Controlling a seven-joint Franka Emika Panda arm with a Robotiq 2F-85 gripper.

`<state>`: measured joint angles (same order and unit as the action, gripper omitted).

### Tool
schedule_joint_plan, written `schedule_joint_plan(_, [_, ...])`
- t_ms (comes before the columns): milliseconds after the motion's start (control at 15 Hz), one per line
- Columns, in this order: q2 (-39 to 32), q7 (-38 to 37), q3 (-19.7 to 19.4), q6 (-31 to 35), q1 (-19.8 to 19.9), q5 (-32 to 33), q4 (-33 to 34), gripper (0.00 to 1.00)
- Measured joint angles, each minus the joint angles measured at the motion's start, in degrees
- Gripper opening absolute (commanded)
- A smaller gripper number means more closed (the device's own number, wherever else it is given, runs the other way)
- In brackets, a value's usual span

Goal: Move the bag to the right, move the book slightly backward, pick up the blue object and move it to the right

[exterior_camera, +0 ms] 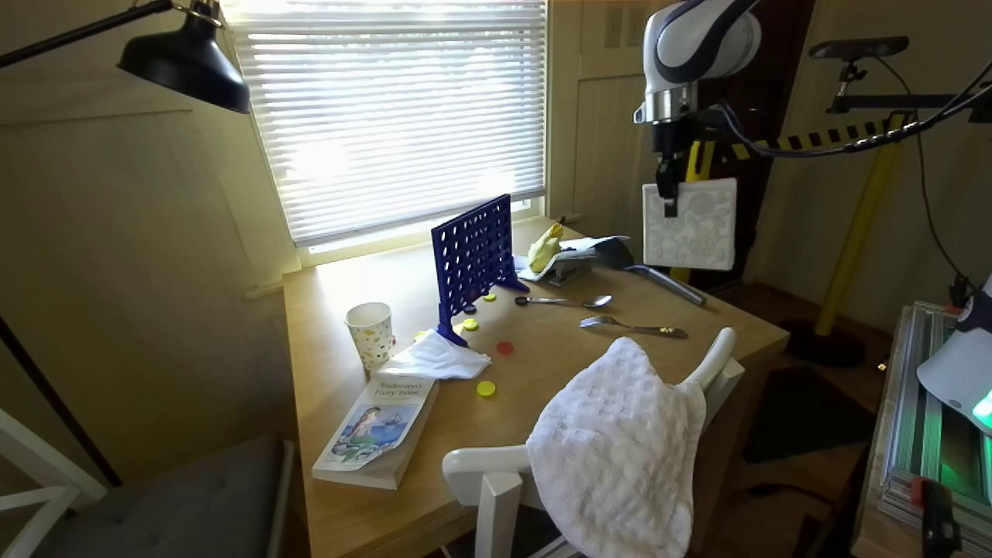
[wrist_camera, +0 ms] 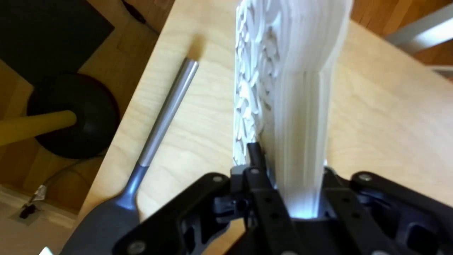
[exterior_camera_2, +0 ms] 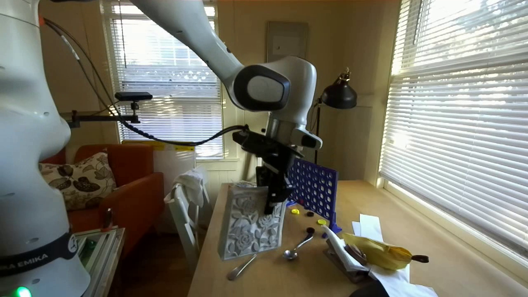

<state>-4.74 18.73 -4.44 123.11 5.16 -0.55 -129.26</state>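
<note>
Gripper [exterior_camera_2: 269, 205]: clamped on a pale rose-patterned pack [exterior_camera_2: 247, 231]
Frame [exterior_camera_2: 314, 184]: blue, upright on the table [exterior_camera_2: 361, 194]
Chair [exterior_camera_2: 184, 222]: white cloth [exterior_camera_2: 192, 181] over its back

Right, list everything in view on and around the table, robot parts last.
Table: 1, tan, by window
Frame: 1, dark blue, on table
Papers: several, white, on table
Bag: 1, yellow, on papers
Cup: 1, spotted white, on table
Book: 1, white and blue, beside cup
Napkin: 1, white, by frame
Discs: at least 6, yellow, red, dark, around frame
Spoon: 1, silver, on table
Fork: 1, silver, near spoon
Spatula: 1, black and silver, on table
Chairs: 2, white, beside table
Towel: 1, white, over chair
Lamp: 1, black, beside window
Pole: at least 1, yellow, near table
Armchair: 1, orange, background
Block: 1, white, in gripper
Arm: 1, white, over table
Gripper: 1, black, gripping block
</note>
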Motion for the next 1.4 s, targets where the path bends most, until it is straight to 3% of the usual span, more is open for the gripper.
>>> schedule_joint_plan(133, [2.58, 5.54, -0.03, -4.28, 0.01, 0.15, -1.82, 0.06])
schedule_joint_plan(200, [3.47, 8.15, -0.12, -6.34, 0.01, 0.71, -2.25, 0.22])
schedule_joint_plan(533, [4.13, 9.41, -1.01, -8.95, 0.58, 3.21, -2.09, 0.22])
schedule_joint_plan(600, [4.13, 9.43, -1.01, -8.95, 0.58, 3.21, -2.08, 0.06])
schedule_joint_plan(800, [4.37, 11.97, -0.14, -8.54, -0.15, 4.94, -3.24, 0.06])
schedule_joint_plan(1133, [11.75, 14.45, 3.72, -5.25, -4.37, 9.74, -16.56, 0.06])
schedule_joint_plan(1400, [20.82, 17.22, 4.6, -3.7, -6.8, 15.99, -29.05, 0.06])
